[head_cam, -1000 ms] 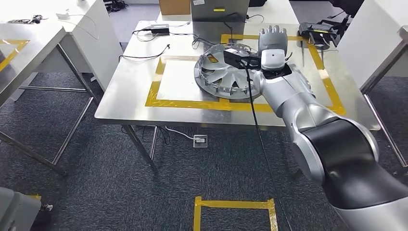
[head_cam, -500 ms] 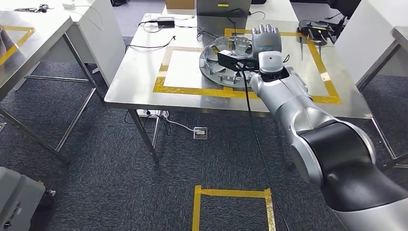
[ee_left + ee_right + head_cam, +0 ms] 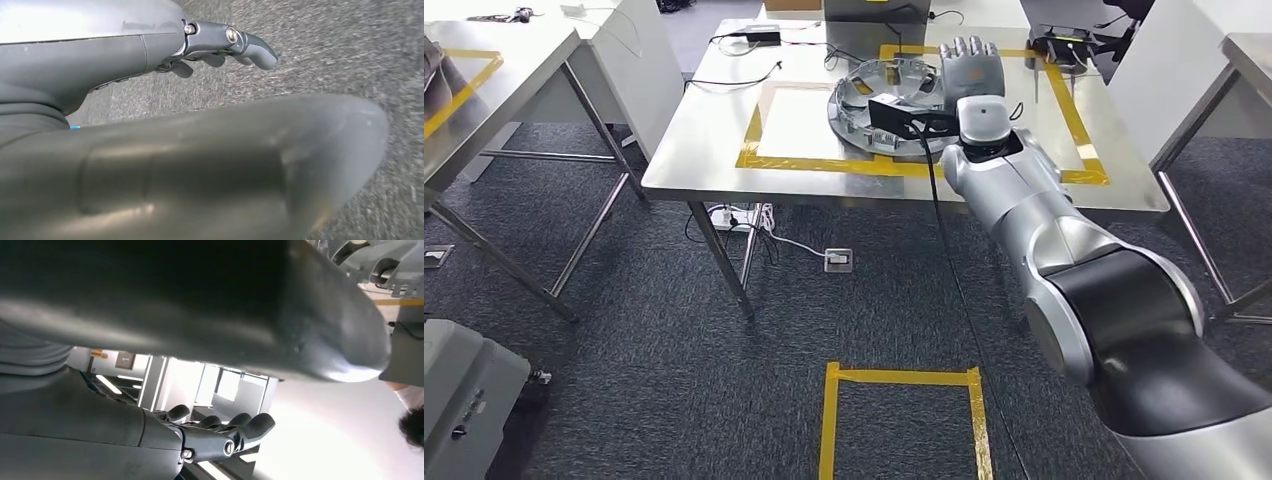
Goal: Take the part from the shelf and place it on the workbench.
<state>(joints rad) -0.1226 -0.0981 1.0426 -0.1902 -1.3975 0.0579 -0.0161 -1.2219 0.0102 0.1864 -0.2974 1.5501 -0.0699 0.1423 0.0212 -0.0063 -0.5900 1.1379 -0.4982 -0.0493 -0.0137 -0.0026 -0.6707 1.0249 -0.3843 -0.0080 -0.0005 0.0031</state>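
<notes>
The part, a silver wheel cover, lies on the steel workbench, overlapping the right side of a yellow tape rectangle. My right arm reaches out over the bench. Its right hand is flat with fingers straight, just right of the wheel cover's rim and holding nothing. In the right wrist view the right hand has its thumb and fingers apart, and the wheel cover shows beyond the thumb. My left hand hangs over the carpet with loosely bent fingers and nothing in it.
Cables and a power adapter lie at the bench's far side, with a black device at its far right corner. Other steel tables stand at the left and right. A yellow tape square marks the carpet.
The whole picture has shifted: the workbench now sits higher and smaller, so the camera has moved back. My right hand keeps its place beside the wheel cover.
</notes>
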